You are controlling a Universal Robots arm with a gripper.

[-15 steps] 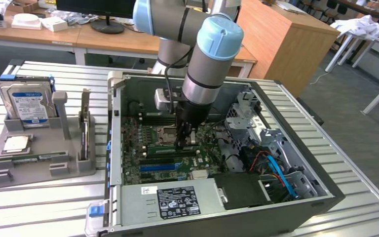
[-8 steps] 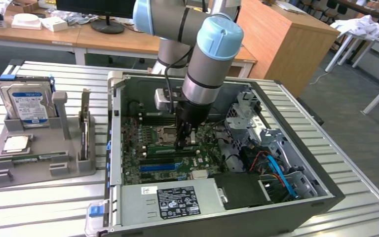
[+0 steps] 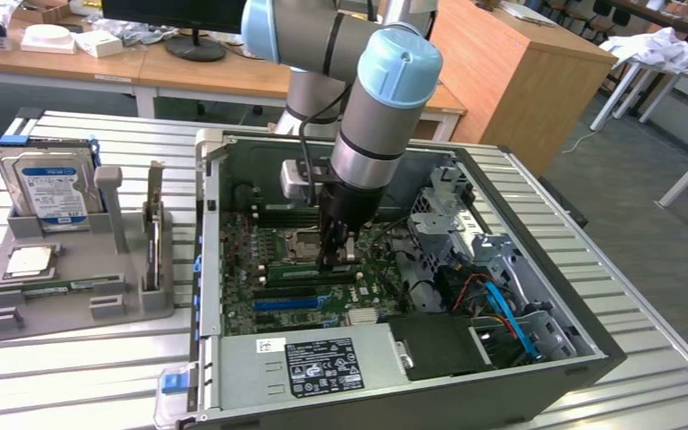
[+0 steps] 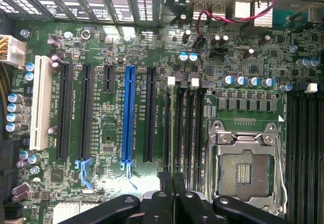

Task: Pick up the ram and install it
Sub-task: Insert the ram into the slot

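A long thin green ram stick (image 3: 64, 287) lies flat in the front groove of the grey holder (image 3: 75, 309), at the exterior view's left, outside the computer case. My gripper (image 3: 338, 258) is down inside the open case (image 3: 583, 358), just above the motherboard (image 3: 308, 309) beside the processor socket (image 3: 300, 242). In the wrist view the gripper (image 4: 171, 176) has its black fingers (image 4: 164, 177) pressed together at one end of the dark memory slots (image 4: 185, 127). I see another thin green ram stick held between them. The socket (image 4: 243, 171) lies open alongside.
The holder also carries a silver hard drive (image 3: 47, 190), a small square processor chip (image 3: 30, 261) and an upright card (image 3: 153, 235). Inside the case are a power supply (image 3: 308, 363), blue cables (image 3: 505, 313) and a drive cage (image 3: 451, 210). A blue expansion slot (image 4: 128, 115) runs beside the memory slots.
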